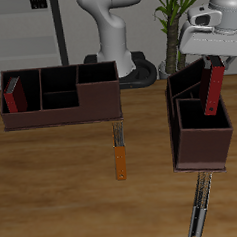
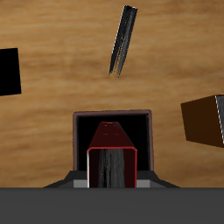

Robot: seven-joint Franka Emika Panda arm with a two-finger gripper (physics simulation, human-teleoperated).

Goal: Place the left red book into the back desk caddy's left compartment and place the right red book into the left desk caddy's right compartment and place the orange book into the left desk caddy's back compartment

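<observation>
My gripper (image 1: 216,67) is shut on the top of a red book (image 1: 216,96), which hangs upright over the left desk caddy (image 1: 184,126). In the wrist view this red book (image 2: 112,162) shows end-on, with the caddy's square tall-walled right compartment (image 2: 85,131) straight beneath it. That caddy's lower compartments lie farther back. Another red book (image 1: 11,95) stands in the end compartment of the back desk caddy (image 1: 65,112). The orange book (image 1: 120,155) stands upright on the table between the two caddies.
A thin grey-black striped book (image 1: 200,210) (image 2: 122,39) lies by the table's front edge, just in front of the left desk caddy. The robot base (image 1: 115,41) and a potted plant (image 1: 170,27) stand behind the caddies.
</observation>
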